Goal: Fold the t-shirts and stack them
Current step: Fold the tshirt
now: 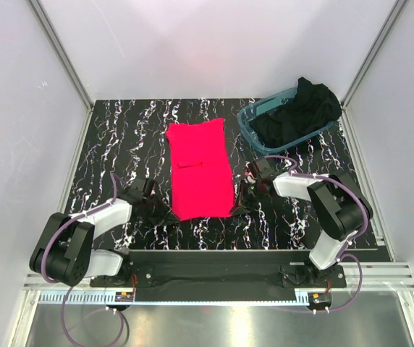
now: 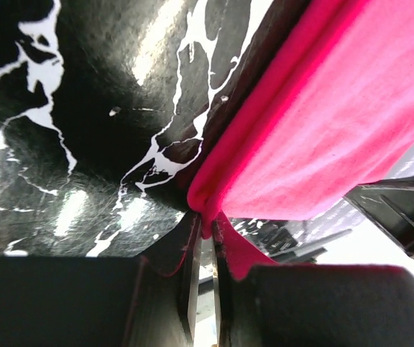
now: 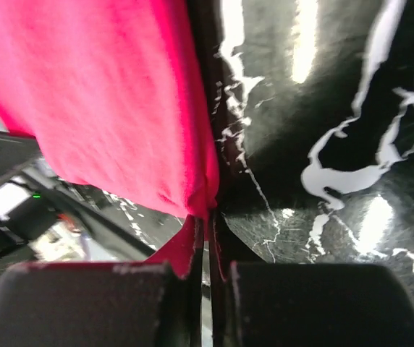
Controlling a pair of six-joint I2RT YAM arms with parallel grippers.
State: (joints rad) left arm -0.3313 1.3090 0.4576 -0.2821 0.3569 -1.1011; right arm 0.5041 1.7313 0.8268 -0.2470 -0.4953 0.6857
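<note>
1. The pinkish-red t-shirt (image 1: 200,170) lies flat on the table (image 1: 120,144); the black t-shirt (image 1: 301,112) is heaped in the teal tub (image 1: 254,116).
2. The left gripper (image 2: 205,242) and right gripper (image 3: 207,231) each pinch a near corner of the pinkish-red one.
3. Pull both corners evenly toward the near edge of the table, keeping the edges aligned.

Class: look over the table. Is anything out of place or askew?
The black t-shirt lies crumpled in the teal tub, spilling over its far rim. The red t-shirt lies flat, slightly skewed.
</note>
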